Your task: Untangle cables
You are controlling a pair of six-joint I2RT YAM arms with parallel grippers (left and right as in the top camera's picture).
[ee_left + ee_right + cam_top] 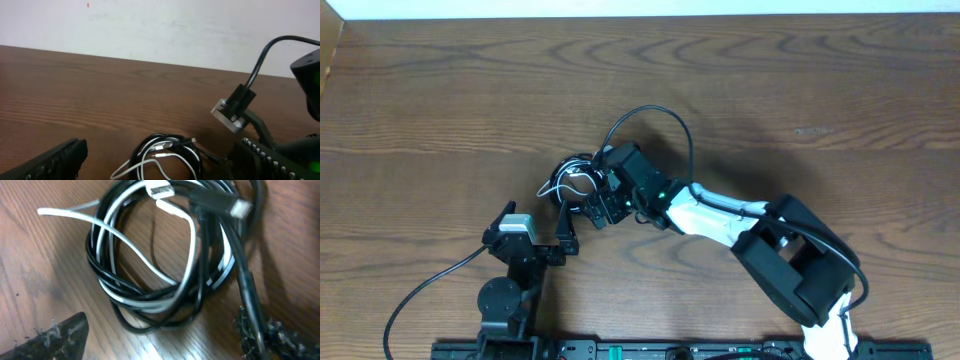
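Between the wide-open, empty right jaws the cables (pixel 145 300) lie coiled flat on the table (pixel 40 280), their white loose end (pixel 60 212) pointing out to the left-hand jaw's side and a black plug (pixel 210 197) at the far rim pointing toward the right-hand side, while the left jaws, also open, face the coil.

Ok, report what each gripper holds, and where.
Nothing. Left gripper and right gripper stand open; the coiled bundle of black and white cables lies free on the wooden table.

We find open bench (pixel 440 100) left of and beyond the cables (pixel 575 178); the right gripper (pixel 597 197) blocks their right side, the left gripper (pixel 536 210) stands near in front.
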